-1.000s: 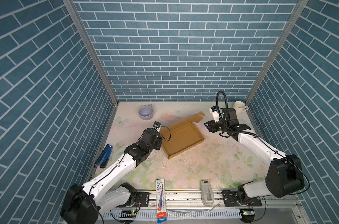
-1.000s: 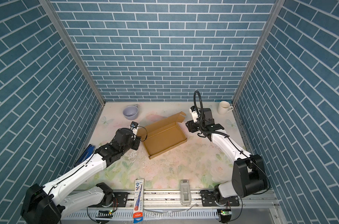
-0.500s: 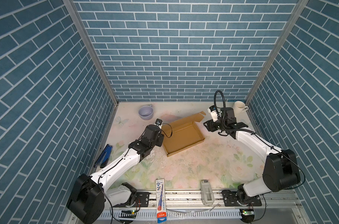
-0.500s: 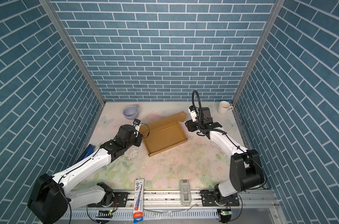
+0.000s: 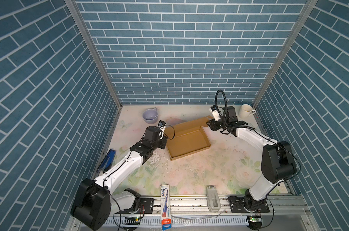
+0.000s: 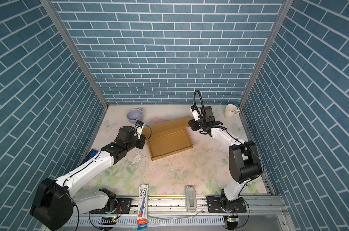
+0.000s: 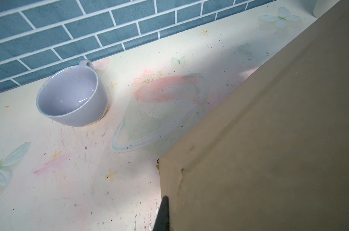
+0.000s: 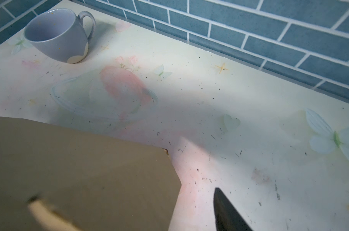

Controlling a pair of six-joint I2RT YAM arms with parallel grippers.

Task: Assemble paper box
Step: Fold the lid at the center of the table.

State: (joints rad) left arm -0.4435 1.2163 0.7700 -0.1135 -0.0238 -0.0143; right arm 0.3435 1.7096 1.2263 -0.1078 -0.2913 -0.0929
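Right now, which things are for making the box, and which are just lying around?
For the job:
- paper box
- left hand, shut on the box's side wall
- right hand, open around the box's corner flap

Just lying about:
- purple cup
- white mug
- blue object
- printed packet
- grey device

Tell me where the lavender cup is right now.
In both top views the lavender cup sits on the table, far left, close to the back wall, apart from the paper box.
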